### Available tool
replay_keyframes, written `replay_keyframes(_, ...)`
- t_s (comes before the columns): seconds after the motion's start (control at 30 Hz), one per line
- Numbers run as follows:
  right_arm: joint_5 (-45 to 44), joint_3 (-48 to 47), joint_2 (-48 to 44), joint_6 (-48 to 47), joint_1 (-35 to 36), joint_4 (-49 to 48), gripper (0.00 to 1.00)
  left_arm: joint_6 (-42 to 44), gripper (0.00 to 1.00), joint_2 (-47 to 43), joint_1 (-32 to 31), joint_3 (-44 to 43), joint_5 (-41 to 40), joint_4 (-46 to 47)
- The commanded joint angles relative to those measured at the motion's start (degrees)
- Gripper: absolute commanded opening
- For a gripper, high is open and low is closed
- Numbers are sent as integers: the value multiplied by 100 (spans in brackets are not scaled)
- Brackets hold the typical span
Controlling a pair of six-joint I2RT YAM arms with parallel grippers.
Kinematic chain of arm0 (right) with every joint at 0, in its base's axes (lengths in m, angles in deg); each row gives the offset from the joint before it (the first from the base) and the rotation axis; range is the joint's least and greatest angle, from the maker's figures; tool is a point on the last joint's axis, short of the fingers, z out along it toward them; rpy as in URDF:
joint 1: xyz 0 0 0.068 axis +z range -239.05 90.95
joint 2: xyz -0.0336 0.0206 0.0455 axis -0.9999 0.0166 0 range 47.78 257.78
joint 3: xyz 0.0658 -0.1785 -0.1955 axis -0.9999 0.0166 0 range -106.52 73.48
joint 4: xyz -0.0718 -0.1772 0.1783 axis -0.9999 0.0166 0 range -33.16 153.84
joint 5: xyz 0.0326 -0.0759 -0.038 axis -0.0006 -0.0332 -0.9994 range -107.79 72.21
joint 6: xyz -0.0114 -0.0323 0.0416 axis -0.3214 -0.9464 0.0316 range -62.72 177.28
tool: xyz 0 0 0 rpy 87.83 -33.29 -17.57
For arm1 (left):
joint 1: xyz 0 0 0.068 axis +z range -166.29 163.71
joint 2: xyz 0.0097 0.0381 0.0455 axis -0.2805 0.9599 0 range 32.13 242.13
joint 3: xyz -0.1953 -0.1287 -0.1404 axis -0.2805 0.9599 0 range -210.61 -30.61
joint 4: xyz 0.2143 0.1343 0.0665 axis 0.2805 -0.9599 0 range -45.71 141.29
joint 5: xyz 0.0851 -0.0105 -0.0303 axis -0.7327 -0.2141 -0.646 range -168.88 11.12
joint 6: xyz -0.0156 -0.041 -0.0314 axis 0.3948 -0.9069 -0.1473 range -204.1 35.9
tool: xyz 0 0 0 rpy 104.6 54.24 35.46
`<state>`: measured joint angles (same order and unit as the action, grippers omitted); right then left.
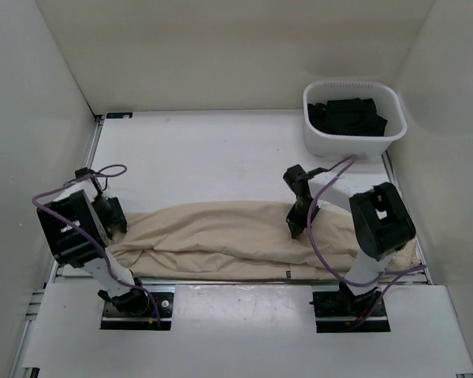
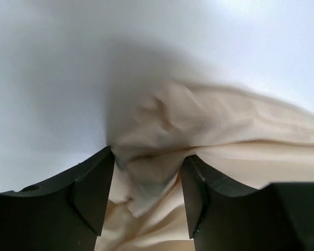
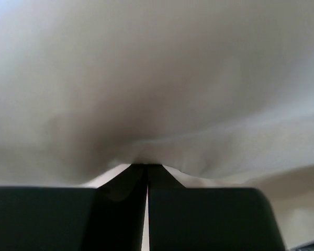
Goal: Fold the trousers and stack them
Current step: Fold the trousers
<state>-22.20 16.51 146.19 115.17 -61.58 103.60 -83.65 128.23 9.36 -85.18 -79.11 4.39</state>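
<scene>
left gripper [image 2: 146, 183]: fingers [image 2: 94, 193] spread, straddling a bunched fold of cloth at the left end of the trousers [image 1: 221, 232]; the fold touches both inner faces
right gripper [image 3: 146, 175]: fingers pressed together, pinching a pucker of the trousers' cloth at their tips, right of the garment's middle
trousers: beige, rumpled, stretched sideways along the near edge of the table [image 1: 205, 157], reaching from one arm to the other
basket [image 1: 319, 142]: white, far right corner, well apart from the trousers
dark clothes [image 1: 348, 116]: heaped inside the basket
</scene>
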Motion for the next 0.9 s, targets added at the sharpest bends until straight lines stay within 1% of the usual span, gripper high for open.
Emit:
replay_keyframes(0.0,-1511,-627,942,-295,-215,-274,2,-45,64,559,19,-727,215,1376)
replay_keyframes(0.03,-1511,-779,1135,-357,-215,-273,2,-45,66,612,19,-922,286,1376)
replay_keyframes(0.1,-1371,-877,1189,-497,-215,-220,2,-45,68,682,19,-1448,557,1157)
replay_keyframes(0.17,-1317,-737,1041,-576,-215,-220,2,-45,68,630,115,-1749,856,709)
replay_keyframes(0.2,-1230,-632,796,-655,-215,-325,2,-45,69,499,220,-1872,1154,569)
replay_keyframes(0.23,-1090,-535,663,-778,-163,-491,4,-45,69,420,221,-2091,1261,446)
replay_keyframes(0.27,-1037,-482,540,-918,-101,-493,6,-45,69,332,221,-2172,1262,314)
replay_keyframes(0.37,-1036,-569,100,-1446,30,-344,14,-45,70,-11,221,-2374,1385,-143)
replay_keyframes(0.4,-1036,-570,-57,-1638,31,-274,19,-45,70,-64,143,-2374,1385,-345)
replay_keyframes(0.47,-1036,-727,-225,-1754,31,-11,26,-45,75,-117,63,-2436,1000,-522)
replay_keyframes(0.5,-1036,-728,-409,-1868,31,86,35,-45,80,-117,63,-2436,868,-618)
replay_keyframes(0.53,-1036,-806,-497,-1869,-47,192,41,-45,80,-117,63,-2436,614,-854)
replay_keyframes(0.57,-984,-868,-603,-1869,-152,480,48,-45,80,-117,63,-2436,525,-1030)
replay_keyframes(0.6,-983,-868,-830,-1869,-241,657,58,-45,80,-169,63,-2436,463,-1198)
replay_keyframes(0.63,-983,-868,-963,-1773,-485,859,62,-45,80,-300,63,-2375,393,-1338)
replay_keyframes(0.67,-983,-816,-1112,-1668,-662,1287,64,-45,81,-389,63,-2122,114,-1436)
replay_keyframes(0.7,-983,-694,-1479,-1580,-872,1448,64,-45,83,-459,63,-1954,-37,-1506)
replay_keyframes(0.73,-888,-536,-1700,-1440,-1414,1571,65,-45,86,-512,63,-1779,-239,-1507)
replay_keyframes(0.77,-774,-360,-2216,-1438,-1715,1634,65,-45,86,-513,63,-1490,-302,-1576)
replay_keyframes(0.8,-651,33,-2473,-1369,-2040,1634,65,-45,87,-513,63,-1374,-302,-1577)
replay_keyframes(0.83,-545,228,-2719,-1368,-2661,1539,65,-45,87,-513,63,-1294,-302,-1577)
replay_keyframes(0.87,-387,396,-3061,-1368,-2946,1459,65,-45,87,-513,63,-1293,-102,-1525)
